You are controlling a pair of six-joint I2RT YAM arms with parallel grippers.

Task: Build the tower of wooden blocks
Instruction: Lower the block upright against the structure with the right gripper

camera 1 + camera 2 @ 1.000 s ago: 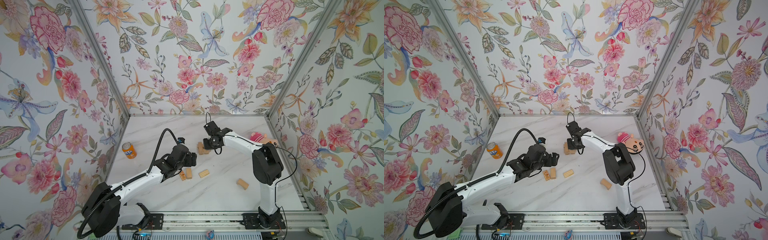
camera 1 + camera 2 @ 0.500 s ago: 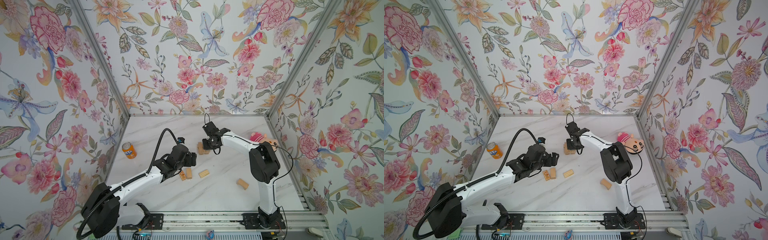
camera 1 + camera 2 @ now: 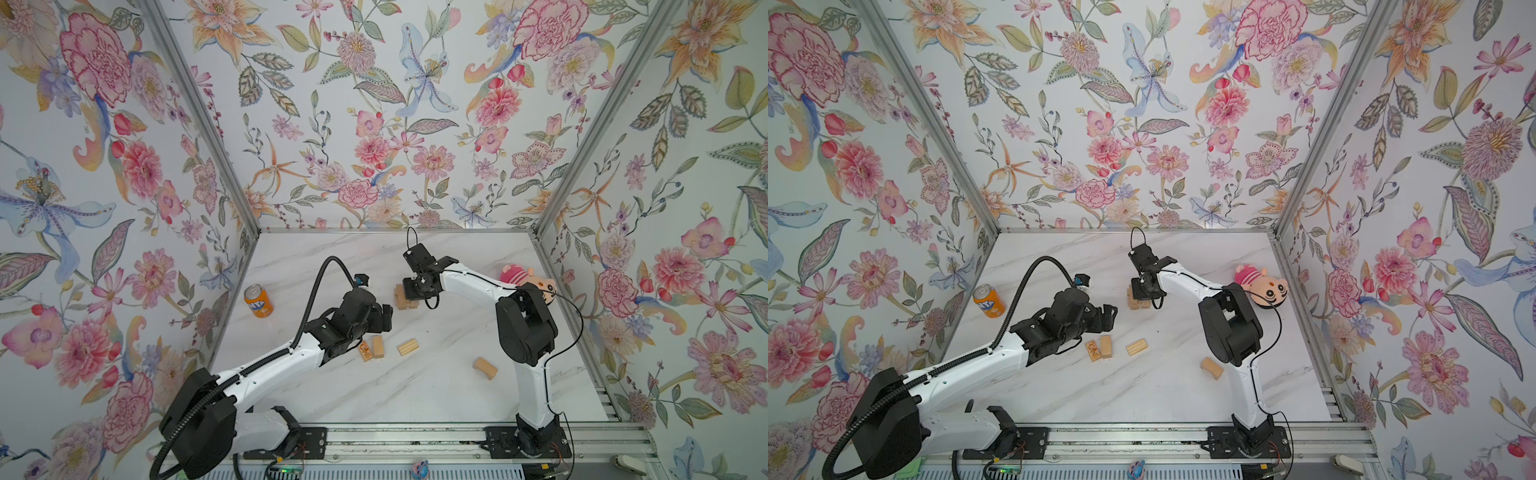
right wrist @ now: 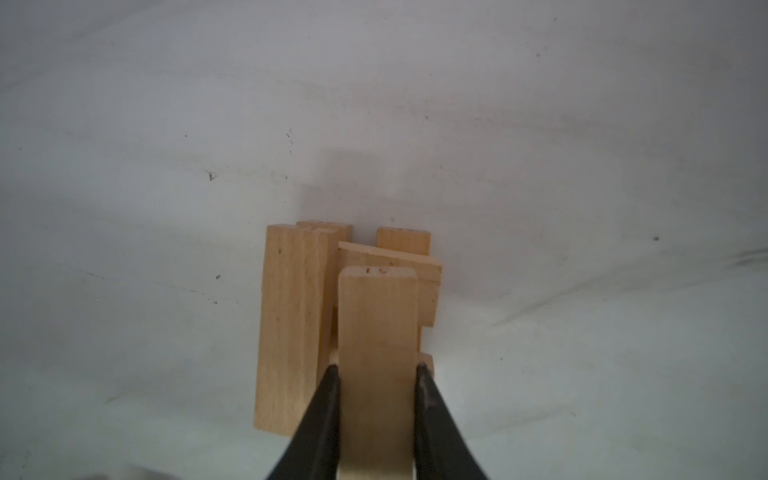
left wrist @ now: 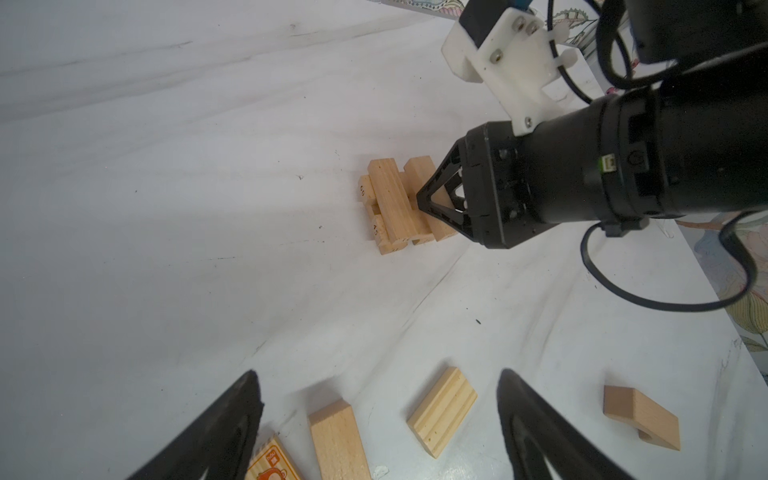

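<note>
While the tower (image 3: 404, 298) is standing mid-bench toward the back wall, the right jaws are clamping the held block (image 4: 376, 316) onto its top layer. They are pinching across the block's narrow width near the middle of its length, with the fingers against its long sides, probably so it can go down beside the neighbour block (image 4: 291, 324). The held block is lying flat, with its long axis running parallel to that neighbour and crossing the layer underneath. A slim gap is showing between the two. It is looking about level with the neighbour in the left wrist view, but I cannot tell if it is fully seated. One lower block is sitting slightly skewed. Judging this as the placing step, release not yet done.

Moving outward, the left jaws are standing wide apart, gripping nothing, hanging over the bench (image 3: 415, 395) near the spares, likely waiting for the next pick. The printed block (image 3: 365, 351) and plain spare block (image 3: 377, 347) are lying side by side, long axes roughly front-to-back. The ridged block (image 3: 407, 347) is lying angled just beside them. The curved block (image 3: 485, 368) is lying well apart, toward the right arm (image 3: 469, 282). The soda can (image 3: 258, 295) is standing near the left wall and the plush doll (image 3: 528, 282) is lying near the right wall, both apart from the tower.
</note>
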